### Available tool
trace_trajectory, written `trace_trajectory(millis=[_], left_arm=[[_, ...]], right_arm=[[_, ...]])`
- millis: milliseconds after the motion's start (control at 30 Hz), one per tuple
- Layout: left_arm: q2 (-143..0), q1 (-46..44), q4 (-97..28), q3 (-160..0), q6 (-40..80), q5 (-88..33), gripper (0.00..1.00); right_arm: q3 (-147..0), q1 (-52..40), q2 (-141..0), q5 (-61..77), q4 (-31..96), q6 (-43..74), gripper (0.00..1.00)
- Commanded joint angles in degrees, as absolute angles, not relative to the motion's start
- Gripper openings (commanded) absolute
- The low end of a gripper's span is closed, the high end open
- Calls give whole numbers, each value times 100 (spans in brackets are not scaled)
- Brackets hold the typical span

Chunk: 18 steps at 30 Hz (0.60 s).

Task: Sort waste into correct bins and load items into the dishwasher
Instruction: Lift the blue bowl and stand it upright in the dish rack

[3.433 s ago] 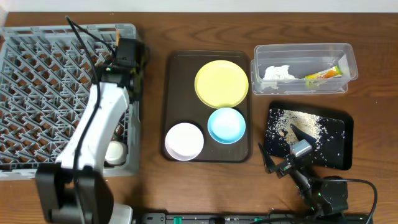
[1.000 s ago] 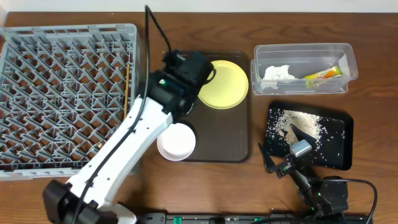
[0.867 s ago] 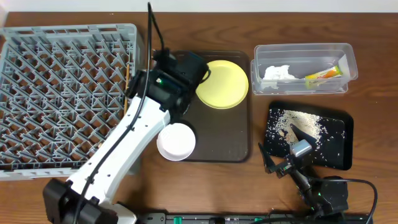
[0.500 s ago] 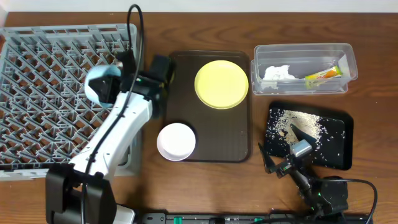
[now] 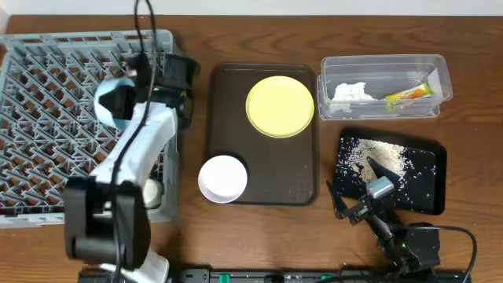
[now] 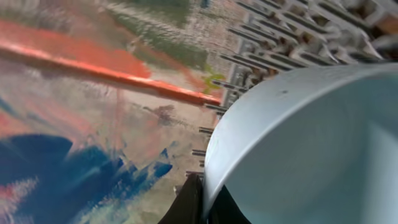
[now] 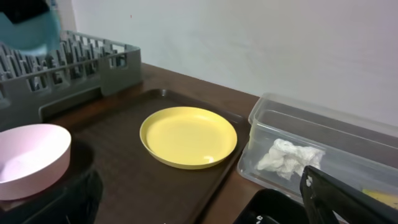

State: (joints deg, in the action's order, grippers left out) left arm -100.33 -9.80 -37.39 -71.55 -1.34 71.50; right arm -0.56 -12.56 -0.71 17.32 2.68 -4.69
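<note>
My left gripper (image 5: 130, 96) is shut on the rim of the small light blue bowl (image 5: 111, 104), holding it tilted above the grey dishwasher rack (image 5: 47, 134). In the left wrist view the bowl (image 6: 311, 143) fills the right side and my fingers (image 6: 189, 202) pinch its edge. The yellow plate (image 5: 280, 105) (image 7: 188, 135) and white bowl (image 5: 222, 178) (image 7: 28, 158) sit on the brown tray (image 5: 299, 177). My right gripper (image 5: 357, 186) (image 7: 205, 205) rests open at the front right, holding nothing.
The clear tub (image 5: 440, 75) at the back right holds a crumpled napkin (image 5: 350, 92) and a yellow-green wrapper (image 5: 409, 93). The black tray (image 5: 428, 200) in front of it carries scattered crumbs (image 5: 377, 153). My left arm lies across the rack's right edge.
My left arm has carried the blue bowl off the brown tray and leftward to above the rack. The right arm has not moved.
</note>
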Motion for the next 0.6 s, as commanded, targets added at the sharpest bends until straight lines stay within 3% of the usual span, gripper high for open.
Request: trace_trajectory(millis=[0,567], left_arm=[[-10294,-1111,-3712,-7205,-213,7129,6],[-10565,-1153,-2716,-7212,-301,7133,6]], right_arm=[[-32,-1240,-38,1739,259,-521,99],[-32,-1240,-38,1739,259,-521,99]])
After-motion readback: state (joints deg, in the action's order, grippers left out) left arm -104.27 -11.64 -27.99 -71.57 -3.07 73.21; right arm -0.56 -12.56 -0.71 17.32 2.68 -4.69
